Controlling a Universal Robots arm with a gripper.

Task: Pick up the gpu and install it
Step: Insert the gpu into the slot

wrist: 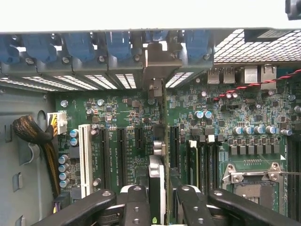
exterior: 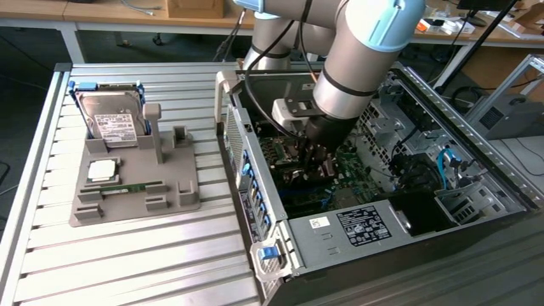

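My gripper (exterior: 316, 160) reaches down into the open computer case (exterior: 255, 191) on the exterior view's right. In the wrist view the gripper (wrist: 160, 209) is shut on the gpu (wrist: 156, 172), which I see edge-on between the two black fingers (wrist: 135, 207). The thin card stands upright over the green motherboard (wrist: 117, 117), in line with one of the long black slots. Its silver bracket (wrist: 157, 61) sits at the case's rear wall among the blue slot clips (wrist: 117, 44). Whether the card's edge is seated in the slot is hidden.
A grey holder tray (exterior: 136, 191) on the slatted table at the exterior view's left carries a silver hard drive (exterior: 114, 118) and a green RAM stick (exterior: 127, 189). Inside the case lie a white slot (wrist: 85, 157), a cable bundle (wrist: 33, 134) and the CPU socket (wrist: 254, 176).
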